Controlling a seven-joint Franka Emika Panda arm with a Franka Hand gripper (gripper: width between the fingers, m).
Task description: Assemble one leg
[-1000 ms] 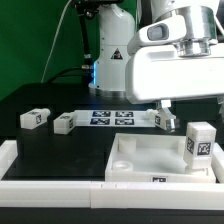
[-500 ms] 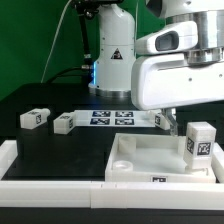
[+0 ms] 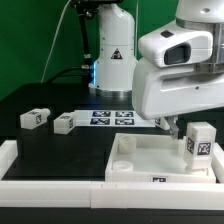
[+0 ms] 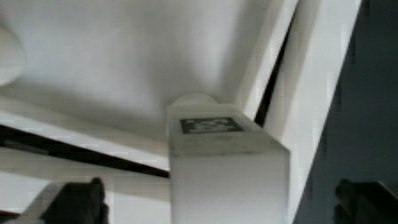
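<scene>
A leg, a small white block with a black-and-white tag, stands upright on the right part of the large white tray. My gripper hangs just above and beside it. In the wrist view the same leg stands between my two dark fingers, with a gap on each side. My gripper is open around it. Two more legs lie on the black table at the exterior view's left. Another leg is mostly hidden behind my hand.
The marker board lies flat behind the tray. The tray has a raised rim and a round socket near its left corner. A white border strip runs along the front. The robot base stands at the back.
My hand has shifted a little toward the exterior view's right, closer over the standing leg. It now hides most of the leg behind it. The legs have not moved.
</scene>
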